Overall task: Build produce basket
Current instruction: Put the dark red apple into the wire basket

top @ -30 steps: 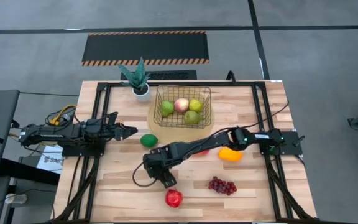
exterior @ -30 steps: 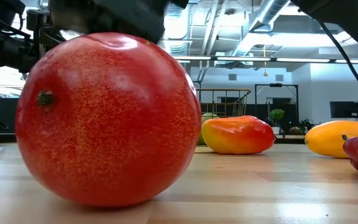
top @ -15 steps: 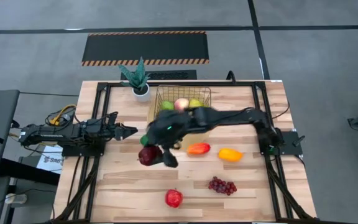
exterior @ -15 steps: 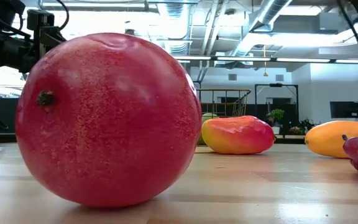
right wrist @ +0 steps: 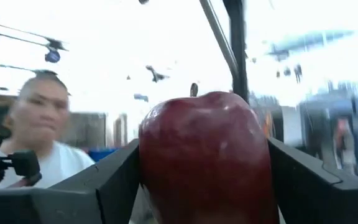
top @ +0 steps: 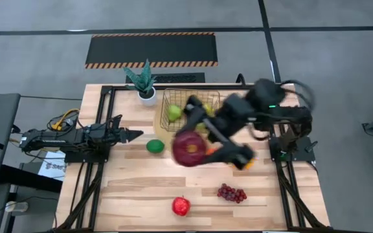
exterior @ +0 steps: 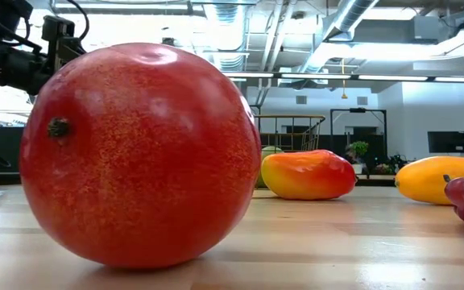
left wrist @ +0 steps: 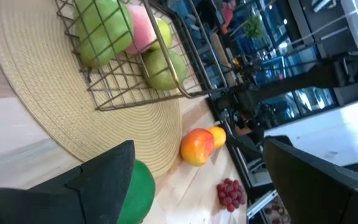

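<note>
My right gripper [top: 190, 149] is raised high over the middle of the table, shut on a dark red fruit [right wrist: 207, 155]. Just beyond it the gold wire basket [top: 167, 97] stands on a round woven mat [left wrist: 73, 118] and holds green pears and a peach. A green lime [top: 155, 146], a red apple [top: 181, 206], purple grapes [top: 232, 193], an orange-red mango [exterior: 308, 174] and a yellow-orange fruit [exterior: 437, 179] lie on the table. My left gripper [top: 135, 135] waits open at the table's left side, pointing at the lime. My right gripper pinches the dark red fruit by its two opposite sides [right wrist: 148, 168], one finger on each. The fingers come from the table's right and slant upward. The fruit is lifted well clear of the table, its stem end up in the wrist view.
A spiky potted plant [top: 144, 83] stands at the far left by the basket. A black frame [top: 105, 116] runs along the table's sides. A person [right wrist: 39, 130] shows beyond the table in the right wrist view. Bare wood lies between lime, apple and grapes.
My right gripper has risen steeply from low over the table near the red apple, carrying the dark red fruit up and toward the table's right and far side. It has tipped from pointing down to slanting upward.
</note>
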